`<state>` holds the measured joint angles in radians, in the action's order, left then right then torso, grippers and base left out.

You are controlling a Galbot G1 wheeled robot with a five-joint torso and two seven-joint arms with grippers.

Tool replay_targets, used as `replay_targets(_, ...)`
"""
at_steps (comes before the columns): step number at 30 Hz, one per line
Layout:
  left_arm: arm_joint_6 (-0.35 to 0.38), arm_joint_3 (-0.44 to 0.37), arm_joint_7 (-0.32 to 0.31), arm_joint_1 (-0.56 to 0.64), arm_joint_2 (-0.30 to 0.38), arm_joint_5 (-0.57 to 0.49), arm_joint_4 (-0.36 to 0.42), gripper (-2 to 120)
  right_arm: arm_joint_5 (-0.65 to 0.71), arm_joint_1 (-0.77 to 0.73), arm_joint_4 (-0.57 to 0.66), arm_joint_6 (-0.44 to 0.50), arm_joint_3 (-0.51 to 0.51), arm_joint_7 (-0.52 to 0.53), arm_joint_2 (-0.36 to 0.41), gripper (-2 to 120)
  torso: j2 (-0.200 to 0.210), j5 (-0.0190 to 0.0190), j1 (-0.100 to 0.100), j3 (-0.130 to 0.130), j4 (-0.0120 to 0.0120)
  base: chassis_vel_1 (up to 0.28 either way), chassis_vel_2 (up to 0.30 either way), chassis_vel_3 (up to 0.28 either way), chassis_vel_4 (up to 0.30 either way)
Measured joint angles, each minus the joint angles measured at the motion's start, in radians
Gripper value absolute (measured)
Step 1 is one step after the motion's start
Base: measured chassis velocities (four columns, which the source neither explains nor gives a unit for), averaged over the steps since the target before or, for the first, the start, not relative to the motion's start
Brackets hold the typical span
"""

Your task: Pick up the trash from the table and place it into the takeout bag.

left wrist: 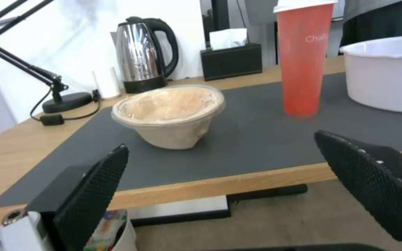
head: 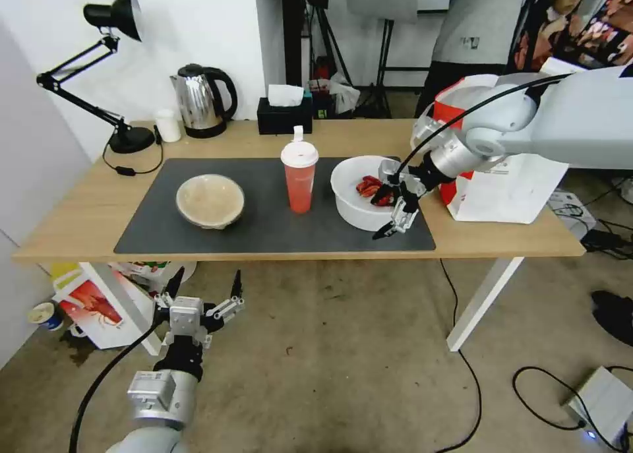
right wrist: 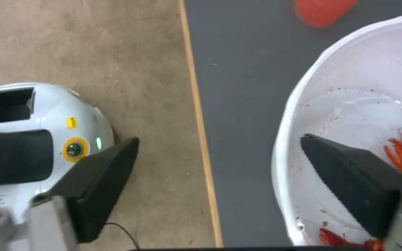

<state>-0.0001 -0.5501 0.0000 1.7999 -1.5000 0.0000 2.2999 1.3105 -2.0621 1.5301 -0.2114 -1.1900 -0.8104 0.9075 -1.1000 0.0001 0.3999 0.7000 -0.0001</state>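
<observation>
Arms: pale grey shells, silver metal wrist rings, black cable along each. Left gripper (head: 206, 288) and right gripper (head: 394, 209): silver bodies, black textured fingertips (left wrist: 94, 188).

Pale partial lettering "Cha" on the red cup (left wrist: 302, 59), rest hidden by the cup's curve

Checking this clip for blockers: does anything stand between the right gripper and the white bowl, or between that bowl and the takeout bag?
Nothing visible does. The right gripper hangs open over the near rim of the white bowl, one jaw inside, one outside. The takeout bag stands to the right of the bowl on the table, with bare desk between.
</observation>
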Motion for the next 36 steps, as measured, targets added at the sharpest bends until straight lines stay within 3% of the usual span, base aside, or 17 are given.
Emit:
replay_targets(1,0.0,0.0,0.0,0.0,0.0,0.0,0.0,100,0.0,0.0,0.0,0.0,0.0,0.001,0.0,92,0.0,0.0,0.0,0.0,0.0,0.0,0.0,0.0,0.0)
replay_targets(12,0.0,0.0,0.0,0.0,0.0,0.0,0.0,100,0.001,-0.021,-0.039,0.0,-0.021,0.02,-0.001,43,0.0,-0.0001,0.0,0.0,0.0,0.0,0.0,0.0,0.0)
replay_targets(16,0.0,0.0,0.0,0.0,0.0,0.0,0.0,100,0.001,-0.026,-0.045,0.0,-0.022,0.02,-0.002,37,0.0,-0.0001,0.0,0.0,0.0,0.0,0.0,0.0,0.0)
replay_targets(26,0.0,0.0,0.0,0.0,0.0,0.0,0.0,100,0.0,-0.041,-0.059,0.0,-0.028,0.014,-0.003,34,0.0,-0.0001,0.0,0.0,0.0,0.0,0.0,0.0,0.0)
replay_targets(36,0.0,0.0,0.0,0.0,0.0,0.0,0.0,100,0.001,-0.043,-0.058,-0.003,-0.028,0.0,-0.004,13,0.0,-0.0001,0.0,0.0,0.0,0.0,0.0,0.0,0.0)
